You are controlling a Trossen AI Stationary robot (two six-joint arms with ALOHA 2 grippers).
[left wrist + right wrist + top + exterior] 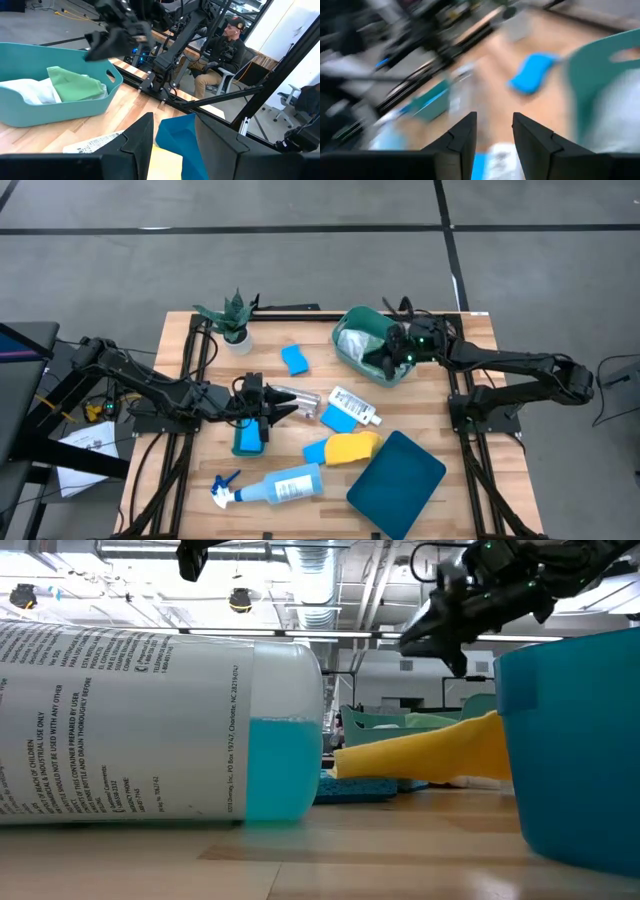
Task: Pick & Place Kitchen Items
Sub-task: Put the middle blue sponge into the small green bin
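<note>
The left claw (268, 402) stands over the middle-left part of the wooden counter (180, 370). In the left wrist view its 2 fingers (142, 137) stand apart with a narrow gap and nothing is between them. Just under this claw in the high view a blue sponge (248, 438) lies in a small green tray. A crinkled clear plastic bottle (300, 402) lies just beside the fingertips, on their right.

Behind the left claw a small potted plant (233, 318) stands near the far edge. A 2nd blue sponge (295, 360) lies alone between the plant and the tub.

At the near edge the pale-blue spray bottle (275, 486) lies on its side, with the nozzle to the left. In the low view it fills the left half and blue liquid shows in its lower part.

In the middle a small white bottle (354, 404) lies on its side, touching a 3rd blue sponge (338, 419). Below them a yellow cloth (352, 447) lies beside a 4th blue sponge (315, 451). A dark teal bin stands to the right of the cloth.

The teal tub (352, 320) stands at the far right and holds a white cloth (27, 92) and a green cloth (75, 84). The right claw (388, 356) is over the tub's near rim. Its fingers (462, 135) stand narrowly apart, with nothing held.
</note>
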